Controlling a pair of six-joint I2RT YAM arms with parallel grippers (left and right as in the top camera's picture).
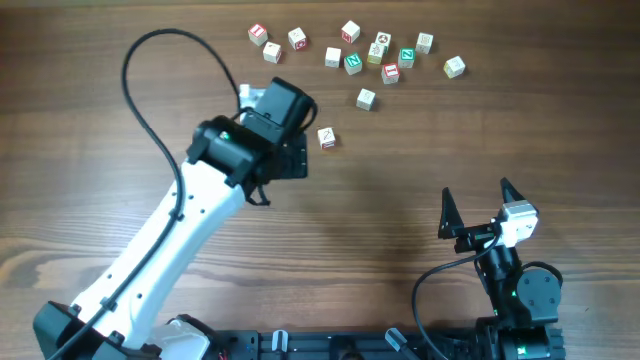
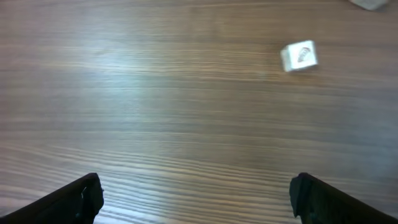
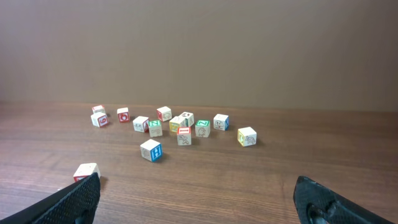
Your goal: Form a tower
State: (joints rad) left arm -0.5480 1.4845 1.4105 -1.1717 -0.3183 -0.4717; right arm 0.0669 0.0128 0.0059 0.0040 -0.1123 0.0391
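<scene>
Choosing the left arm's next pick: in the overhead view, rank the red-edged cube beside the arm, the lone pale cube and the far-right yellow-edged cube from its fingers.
1. Red-edged cube, alone, lowest and leftmost.
2. Lone pale cube, farther up-right.
3. Yellow-edged cube, cluster's far right.

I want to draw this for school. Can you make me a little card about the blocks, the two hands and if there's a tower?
blocks: about fourteen letter cubes, mostly bunched at the table's far side
apart from the bunch: lone cube, close to the left hand
left hand: open, empty, over bare wood
right hand: open, empty, away from the cubes
stacked: nothing that I can see
</scene>
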